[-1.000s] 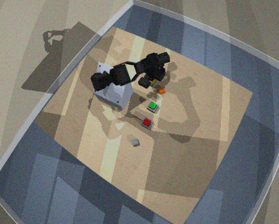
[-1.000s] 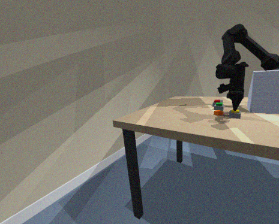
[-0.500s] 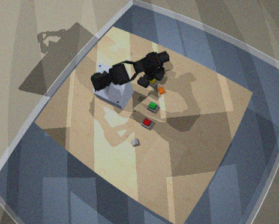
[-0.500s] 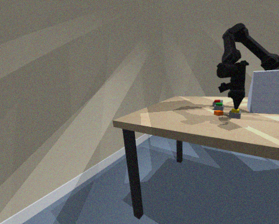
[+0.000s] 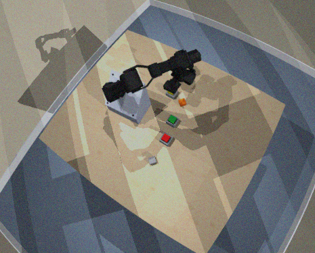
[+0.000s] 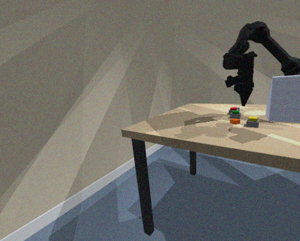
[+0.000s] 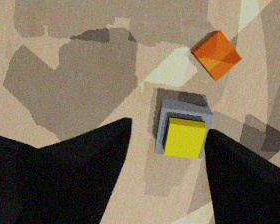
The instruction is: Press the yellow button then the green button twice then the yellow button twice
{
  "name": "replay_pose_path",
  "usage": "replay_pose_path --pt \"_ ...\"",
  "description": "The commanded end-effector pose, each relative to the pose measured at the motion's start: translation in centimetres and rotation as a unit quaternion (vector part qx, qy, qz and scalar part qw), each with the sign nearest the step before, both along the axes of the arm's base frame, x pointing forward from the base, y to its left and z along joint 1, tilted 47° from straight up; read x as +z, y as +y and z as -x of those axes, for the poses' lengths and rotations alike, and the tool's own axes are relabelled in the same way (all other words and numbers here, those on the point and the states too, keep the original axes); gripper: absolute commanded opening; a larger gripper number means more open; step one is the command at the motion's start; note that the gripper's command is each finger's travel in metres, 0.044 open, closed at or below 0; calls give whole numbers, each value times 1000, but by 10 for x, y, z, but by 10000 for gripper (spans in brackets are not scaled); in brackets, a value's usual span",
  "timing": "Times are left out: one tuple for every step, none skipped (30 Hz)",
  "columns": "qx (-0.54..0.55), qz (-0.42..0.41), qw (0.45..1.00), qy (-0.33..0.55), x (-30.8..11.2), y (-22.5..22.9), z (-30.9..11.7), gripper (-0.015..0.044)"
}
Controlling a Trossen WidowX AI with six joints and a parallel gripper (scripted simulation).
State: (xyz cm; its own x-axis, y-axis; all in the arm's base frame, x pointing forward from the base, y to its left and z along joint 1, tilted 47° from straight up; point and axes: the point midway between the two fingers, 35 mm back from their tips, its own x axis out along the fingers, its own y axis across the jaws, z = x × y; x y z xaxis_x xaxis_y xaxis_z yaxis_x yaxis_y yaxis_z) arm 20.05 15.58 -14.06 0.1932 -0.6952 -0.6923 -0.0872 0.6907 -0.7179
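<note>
The yellow button [image 5: 171, 93] [image 6: 253, 119] [image 7: 185, 140] sits on a grey base, its cap raised. My gripper [image 6: 243, 104] [image 7: 169, 132] is partly open with nothing between its fingers, and its tips hang above the table, higher than the buttons. In the wrist view the yellow button shows beyond the tips, nearer the right finger. In the top view the arm partly hides this button. The green button [image 5: 173, 119] [image 6: 235, 112] sits on its own grey base, between the yellow and red ones, with its cap up.
An orange block [image 5: 182, 102] [image 6: 235, 121] [image 7: 216, 55] lies close to the yellow button, on the green button's side. The red button [image 5: 165, 138] [image 6: 233, 108] is past the green one. A small grey block [image 5: 152, 160] lies beyond the red button. The arm's pale base [image 5: 131, 106] [image 6: 289, 100] stands beside the row.
</note>
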Motion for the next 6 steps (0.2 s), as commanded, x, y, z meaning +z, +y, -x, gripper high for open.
replay_pose_path --pt "-1 -2 1000 -2 13 32 -19 309" --pt "-1 -1 1000 -2 14 34 -19 335" --pt "-1 -1 1000 -2 14 34 -19 361" --pt "-1 -1 1000 -2 14 34 -19 387" --pt "-1 -1 1000 -2 14 34 -19 400" --pt "-1 -1 1000 -2 14 34 -19 400"
